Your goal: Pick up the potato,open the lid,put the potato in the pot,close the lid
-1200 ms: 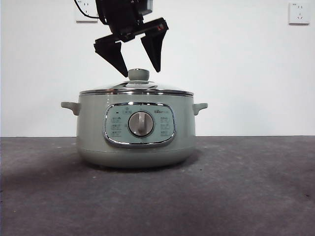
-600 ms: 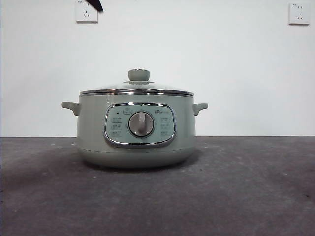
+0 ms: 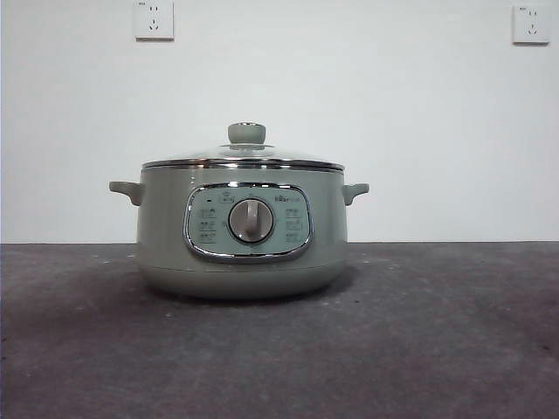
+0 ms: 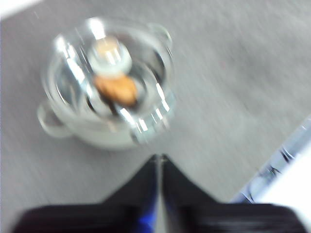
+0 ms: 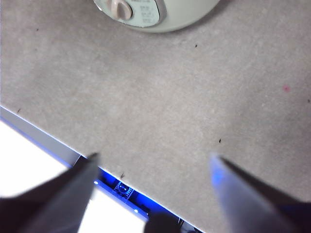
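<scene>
In the front view, the dark grey worktop fills the lower part of the frame. On it, a little left of centre, stands the pot, its silver dial and chrome-framed control panel facing the camera and a small handle sticking out at each side. The lid sits flat on the pot's rim, its green knob upright at the top. Behind is a white wall with one socket at the upper left and another socket at the upper right. No arm shows in this view, and the pot's wall hides what lies inside.

The left wrist view, though blurred, supplies what the front view cannot: looking down from above, the potato appears as an orange-brown shape through the glass lid, inside the pot, in the upper left of the frame. At the lower middle the left pincer hangs well apart from the pot with its two black jaws pressed together, holding nothing.

The right wrist view shows only the front of the pot with its dial at the top edge of the frame, then a wide stretch of bare worktop. The right pincer is at the bottom, its jaws spread wide apart and empty, over the worktop's near edge.
</scene>
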You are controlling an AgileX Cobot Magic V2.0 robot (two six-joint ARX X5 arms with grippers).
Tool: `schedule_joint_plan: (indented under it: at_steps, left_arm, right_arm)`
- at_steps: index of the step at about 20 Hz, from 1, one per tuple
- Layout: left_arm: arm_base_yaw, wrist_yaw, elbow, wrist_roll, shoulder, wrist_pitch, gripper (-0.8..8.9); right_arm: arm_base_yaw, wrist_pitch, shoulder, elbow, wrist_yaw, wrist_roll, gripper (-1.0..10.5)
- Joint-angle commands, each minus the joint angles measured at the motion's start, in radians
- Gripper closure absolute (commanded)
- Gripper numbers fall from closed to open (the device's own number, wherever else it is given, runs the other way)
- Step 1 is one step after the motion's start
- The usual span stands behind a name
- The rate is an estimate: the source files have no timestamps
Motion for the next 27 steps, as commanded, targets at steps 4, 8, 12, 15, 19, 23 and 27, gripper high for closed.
schedule_joint_plan:
  at_steps: [4, 8, 12, 15, 19, 23, 27]
  left_arm:
    - [-0.012, 0.002, -0.171, -0.066, -0.258, 0.002, 8.17]
    - [-0.012, 0.002, -0.159, -0.066, -0.332, 0.002, 8.17]
    - [-0.012, 0.002, -0.159, -0.066, -0.325, 0.002, 8.17]
    - [-0.013, -0.010, -0.159, -0.066, -0.282, 0.002, 8.17]
    - [0.080, -0.078, -0.164, 0.184, -0.267, 0.002, 8.17]
    - [0.340, -0.043, -0.327, 0.250, -0.336, 0.122, 8.17]
    - [0.552, 0.003, -0.834, 0.236, -0.557, 0.714, 8.17]
  right_arm:
    - [0.001, 0.007, 0.000, -0.010, 0.008, 0.007, 9.6]
    - [0.001, 0.010, 0.000, -0.010, 0.052, 0.006, 9.6]
    - [0.001, 0.011, 0.000, -0.010, 0.080, 0.006, 9.6]
    - [0.001, 0.011, 0.000, -0.010, 0.080, 0.006, 9.6]
    - [0.001, 0.011, 0.000, -0.010, 0.080, 0.006, 9.6]
    - [0.001, 0.011, 0.000, -0.010, 0.080, 0.006, 9.6]
    - [0.001, 0.011, 0.000, -0.010, 0.081, 0.006, 9.6]
